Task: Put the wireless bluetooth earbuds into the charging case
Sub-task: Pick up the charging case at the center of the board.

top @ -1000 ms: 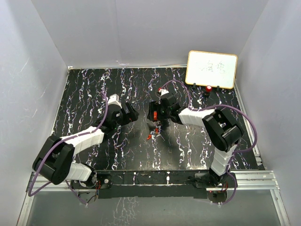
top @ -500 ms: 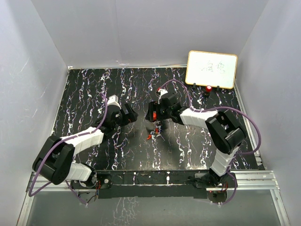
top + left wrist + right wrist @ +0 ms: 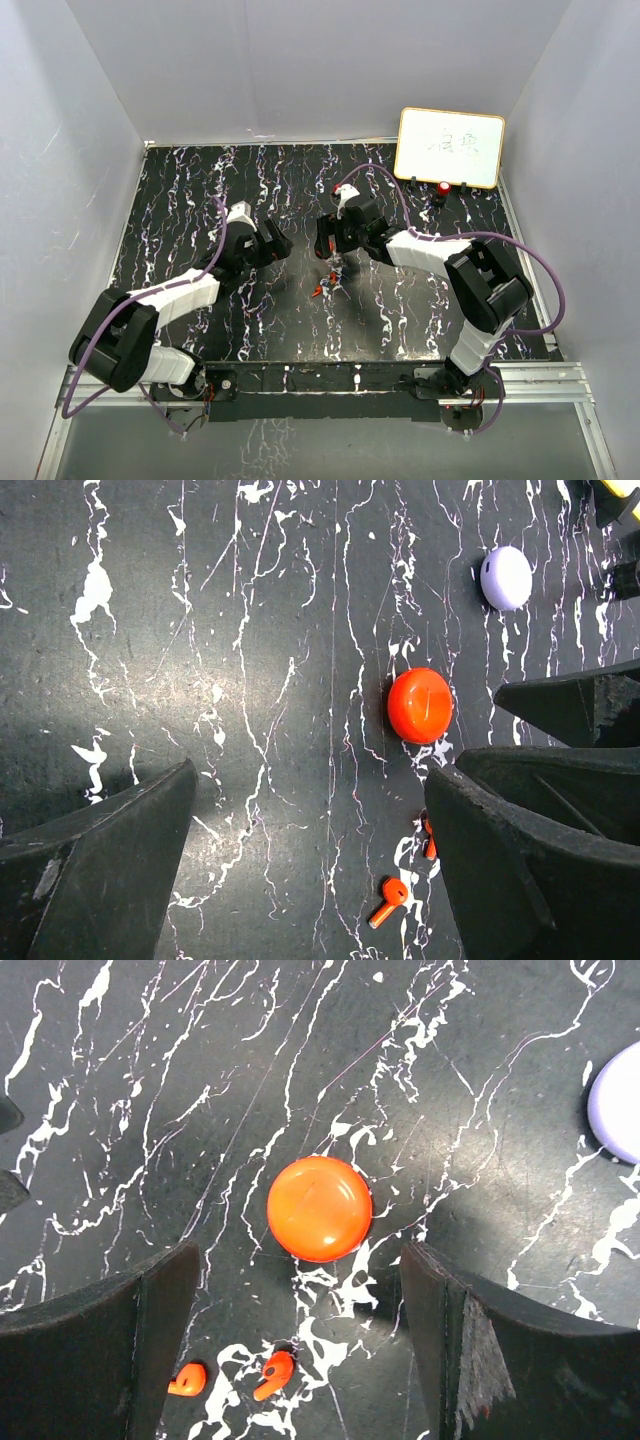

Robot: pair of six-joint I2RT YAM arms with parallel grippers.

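Hovering over the black white-veined marble tabletop (image 3: 120, 1080), the right gripper (image 3: 298, 1260) has its jaws spread wide and holds nothing. The round glossy red-orange charging case (image 3: 319, 1209) lies shut on the table between its two dark fingers (image 3: 100, 1350), apart from both. Two tiny red-orange plastic earbuds (image 3: 275, 1373) lie loose on the table just below the case in the right wrist view, side by side and not touching each other. One sits right at the inner edge of the left-hand finger; they do not touch.

The left gripper (image 3: 310, 775) is also spread wide and empty, with an earbud on the table between its fingers. In its view the red case lies just beside its right-hand finger, and one earbud is partly hidden behind that finger.

A round pale lavender case (image 3: 506, 577) lies near the red one, well clear of both grippers. It is cut off at the right edge of the right wrist view.

In the top view the earbuds are only two red specks below the right gripper, and the red case is partly hidden under it. How high either gripper is above the table cannot be told. A white-faced board with a tan frame (image 3: 450, 148) stands at the far right corner, its writing unreadable. A small red-topped item (image 3: 442, 187) in front of it is too small to identify.
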